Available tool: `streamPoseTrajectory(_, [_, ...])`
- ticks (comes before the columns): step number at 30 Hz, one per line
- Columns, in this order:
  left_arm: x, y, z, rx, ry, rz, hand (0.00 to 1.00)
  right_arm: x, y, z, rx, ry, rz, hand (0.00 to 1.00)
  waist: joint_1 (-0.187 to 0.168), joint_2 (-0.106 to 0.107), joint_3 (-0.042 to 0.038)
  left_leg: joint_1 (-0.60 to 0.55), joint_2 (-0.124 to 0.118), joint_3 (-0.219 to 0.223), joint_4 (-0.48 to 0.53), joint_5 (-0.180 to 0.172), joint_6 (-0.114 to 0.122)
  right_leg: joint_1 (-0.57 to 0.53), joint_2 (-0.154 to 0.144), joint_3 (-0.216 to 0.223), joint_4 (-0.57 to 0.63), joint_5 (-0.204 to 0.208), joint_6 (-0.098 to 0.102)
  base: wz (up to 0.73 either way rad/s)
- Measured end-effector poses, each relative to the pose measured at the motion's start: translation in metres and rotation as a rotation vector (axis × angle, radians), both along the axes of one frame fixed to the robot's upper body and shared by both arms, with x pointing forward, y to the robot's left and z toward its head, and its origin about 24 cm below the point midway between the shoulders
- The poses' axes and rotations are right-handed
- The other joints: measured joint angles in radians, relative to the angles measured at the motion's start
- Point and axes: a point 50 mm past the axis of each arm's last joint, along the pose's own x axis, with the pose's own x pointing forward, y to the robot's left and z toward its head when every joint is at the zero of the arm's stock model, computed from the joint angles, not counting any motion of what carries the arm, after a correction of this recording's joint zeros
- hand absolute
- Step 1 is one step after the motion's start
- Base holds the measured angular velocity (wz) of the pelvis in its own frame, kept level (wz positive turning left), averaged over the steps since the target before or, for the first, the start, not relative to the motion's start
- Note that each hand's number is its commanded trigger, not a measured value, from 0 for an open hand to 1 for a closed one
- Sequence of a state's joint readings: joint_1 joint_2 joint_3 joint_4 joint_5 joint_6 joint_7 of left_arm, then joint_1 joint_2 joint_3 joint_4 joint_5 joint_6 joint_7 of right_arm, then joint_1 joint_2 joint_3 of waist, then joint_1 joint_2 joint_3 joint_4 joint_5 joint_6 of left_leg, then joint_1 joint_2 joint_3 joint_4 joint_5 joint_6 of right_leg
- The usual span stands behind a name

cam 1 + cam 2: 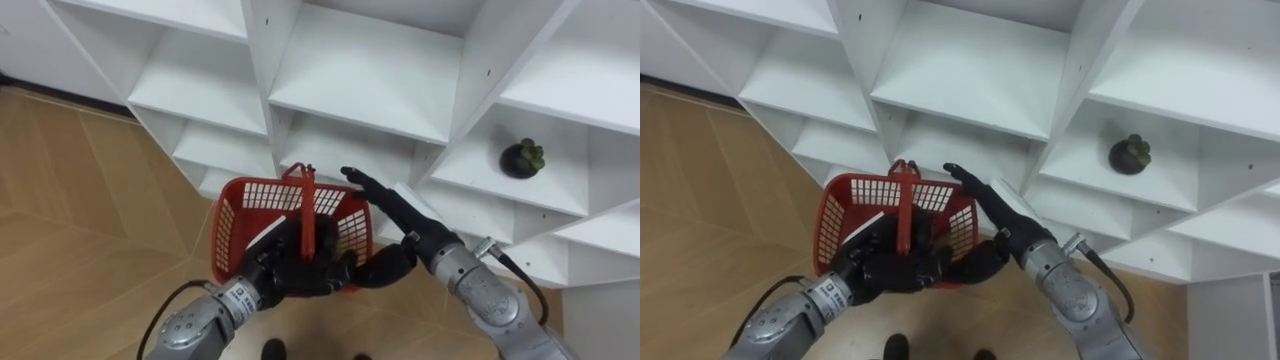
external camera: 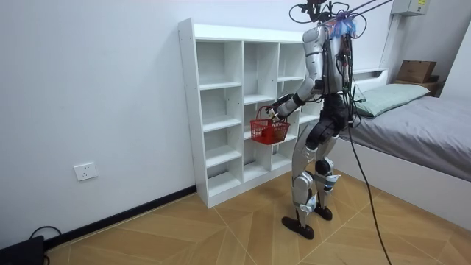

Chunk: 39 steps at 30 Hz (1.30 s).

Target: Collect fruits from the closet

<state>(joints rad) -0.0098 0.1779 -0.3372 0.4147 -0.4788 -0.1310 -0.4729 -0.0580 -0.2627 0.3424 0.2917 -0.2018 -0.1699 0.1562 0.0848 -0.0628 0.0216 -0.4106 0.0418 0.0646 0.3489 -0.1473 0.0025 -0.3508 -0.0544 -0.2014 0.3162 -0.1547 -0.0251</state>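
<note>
Though on shelf [image 1: 478,182], fruit [image 1: 521,158] beyond right hand [image 1: 393,208].

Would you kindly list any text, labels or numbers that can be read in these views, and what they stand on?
None can be read.
The white tag behind the left hand: print too small to read.
The red basket, white shelves and fruit: no lettering shows.

No legible text or signs
</note>
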Motion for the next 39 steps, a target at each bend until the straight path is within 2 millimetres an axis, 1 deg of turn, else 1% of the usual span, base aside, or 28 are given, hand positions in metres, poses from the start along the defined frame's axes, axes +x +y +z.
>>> streamPoseTrajectory(5, [0.001, -0.001, 0.004, -0.006, -0.017, -0.004, 1.0, 0.0, 0.0, 0.0, 0.0, -0.001, -0.001, 0.0, 0.001, -0.004, 0.0001, 0.006, 0.0, 0.013, -0.001, 0.0, 0.0, -0.002, 0.0, 0.008, 0.007, 0.0, 0.0, -0.04])
streamPoseTrajectory(7, [0.002, -0.001, 0.005, -0.007, -0.022, -0.005, 1.0, 0.0, 0.0, 0.0, 0.0, -0.003, -0.004, 0.0, -0.005, -0.005, 0.0002, 0.006, 0.001, 0.013, 0.0, 0.0, 0.0, -0.002, 0.0, 0.008, 0.008, 0.0, 0.0, 0.0])
streamPoseTrajectory(13, [0.003, 0.003, 0.009, 0.008, -0.041, 0.0, 1.0, 0.002, -0.005, 0.002, 0.003, -0.035, -0.057, 0.0, -0.01, -0.005, 0.0, 0.012, 0.002, 0.018, -0.004, 0.0, 0.0, -0.001, 0.002, 0.015, 0.007, 0.0, -0.001, -0.02])
streamPoseTrajectory(21, [0.003, 0.022, 0.009, 0.034, -0.047, 0.06, 1.0, 0.006, -0.017, 0.008, 0.042, -0.073, -0.13, 0.0, -0.024, -0.001, -0.0014, 0.05, 0.002, 0.018, -0.022, 0.0, 0.0, 0.044, 0.005, 0.012, -0.025, 0.009, 0.0, 0.0])
streamPoseTrajectory(25, [0.001, 0.028, 0.007, 0.063, -0.039, 0.089, 1.0, 0.003, -0.022, 0.006, 0.086, -0.052, -0.165, 0.0, -0.027, 0.009, -0.0036, 0.068, 0.0, 0.021, -0.026, 0.0, 0.0, 0.058, 0.006, 0.013, -0.025, 0.008, 0.002, 0.0])
streamPoseTrajectory(28, [-0.009, 0.035, -0.001, 0.097, -0.002, 0.111, 1.0, -0.006, -0.028, -0.001, 0.088, -0.021, -0.194, 0.0, -0.036, 0.023, -0.0039, 0.123, -0.003, 0.022, -0.046, 0.0, 0.0, 0.108, 0.006, 0.013, -0.036, 0.005, 0.006, 0.0])
streamPoseTrajectory(30, [-0.013, 0.041, -0.004, 0.122, 0.015, 0.136, 1.0, -0.011, -0.029, -0.004, 0.088, -0.009, -0.198, 0.0, -0.052, 0.031, -0.0052, 0.161, -0.002, 0.033, -0.062, 0.0, 0.0, 0.134, 0.003, 0.027, -0.047, 0.002, 0.007, -0.1])
streamPoseTrajectory(31, [-0.013, 0.043, -0.004, 0.126, 0.018, 0.144, 1.0, -0.012, -0.029, -0.005, 0.089, -0.008, -0.198, 0.0, -0.053, 0.031, -0.0053, 0.17, -0.003, 0.041, -0.066, 0.0, 0.0, 0.139, 0.004, 0.034, -0.048, 0.003, 0.007, -0.27])
streamPoseTrajectory(32, [-0.015, 0.044, -0.006, 0.127, 0.028, 0.163, 1.0, -0.016, -0.03, -0.005, 0.09, -0.008, -0.201, 0.0, -0.055, 0.034, -0.0077, 0.187, -0.003, 0.05, -0.077, 0.0, 0.0, 0.146, 0.005, 0.038, -0.049, 0.003, 0.007, -0.27])
streamPoseTrajectory(33, [-0.016, 0.044, -0.007, 0.123, 0.035, 0.177, 1.0, -0.021, -0.032, -0.004, 0.09, -0.012, -0.205, 0.0, -0.055, 0.036, -0.0081, 0.2, -0.002, 0.059, -0.083, 0.0, -0.001, 0.155, 0.007, 0.051, -0.051, 0.003, 0.007, -0.26])
streamPoseTrajectory(34, [-0.017, 0.045, -0.008, 0.123, 0.039, 0.186, 1.0, -0.024, -0.032, -0.004, 0.09, -0.013, -0.206, 0.0, -0.055, 0.036, -0.0081, 0.208, -0.001, 0.065, -0.086, 0.0, -0.001, 0.159, 0.008, 0.059, -0.053, 0.003, 0.007, -0.27])
streamPoseTrajectory(35, [-0.019, 0.046, -0.009, 0.121, 0.046, 0.202, 1.0, -0.027, -0.032, -0.004, 0.095, -0.013, -0.205, 0.0, -0.056, 0.034, -0.0099, 0.226, -0.001, 0.074, -0.099, 0.0, -0.002, 0.165, 0.012, 0.065, -0.055, 0.004, 0.007, -0.3])
streamPoseTrajectory(37, [-0.021, 0.05, -0.01, 0.121, 0.052, 0.227, 1.0, -0.03, -0.032, -0.003, 0.101, -0.016, -0.209, 0.0, -0.066, 0.033, -0.0103, 0.251, -0.002, 0.077, -0.117, 0.002, -0.004, 0.178, 0.013, 0.075, -0.059, 0.005, 0.007, -0.23])
streamPoseTrajectory(38, [-0.021, 0.052, -0.01, 0.123, 0.051, 0.237, 1.0, -0.031, -0.034, -0.001, 0.105, -0.027, -0.214, 0.0, -0.074, 0.031, -0.0104, 0.263, -0.002, 0.087, -0.125, 0.003, -0.005, 0.184, 0.014, 0.087, -0.06, 0.004, 0.007, -0.19])
streamPoseTrajectory(39, [-0.021, 0.055, -0.01, 0.124, 0.051, 0.253, 1.0, -0.031, -0.035, 0.0, 0.106, -0.036, -0.218, 0.0, -0.079, 0.029, -0.0111, 0.278, -0.001, 0.099, -0.136, 0.003, -0.006, 0.191, 0.021, 0.096, -0.062, 0.004, 0.007, -0.22])
